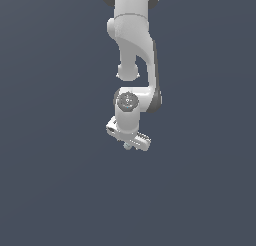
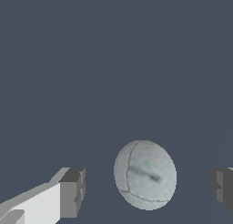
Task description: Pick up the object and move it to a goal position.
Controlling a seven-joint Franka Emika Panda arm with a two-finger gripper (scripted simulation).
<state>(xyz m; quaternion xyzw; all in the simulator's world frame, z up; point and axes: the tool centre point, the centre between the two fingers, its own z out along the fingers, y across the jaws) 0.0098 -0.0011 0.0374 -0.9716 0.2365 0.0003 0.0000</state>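
ball (image 2: 145, 174) sits between the two dark finger pads (image 2: 73, 191) in the wrist view, with clear gaps of background on both sides, so the claw is spread open and touches nothing. the gap is about even: the ball lies roughly midway between the pads, and neither pad meets it. being round, it has no long axis to line up with, so the only thing that matters for a squeeze is that the ball's middle lies on the line joining the pads, and it looks close to that line

in the exterior view the white gripper (image 1: 131, 141) hangs under the arm (image 1: 134, 45), tilted, and the small pale ball (image 1: 128, 146) shows just at its lower edge, roughly under the middle of the hand. the surface is a plain dark grey-blue field, and no goal marker shows in either view

my reading is that the grasp is not yet made; closing should catch it, and both pads should meet it at about the same time
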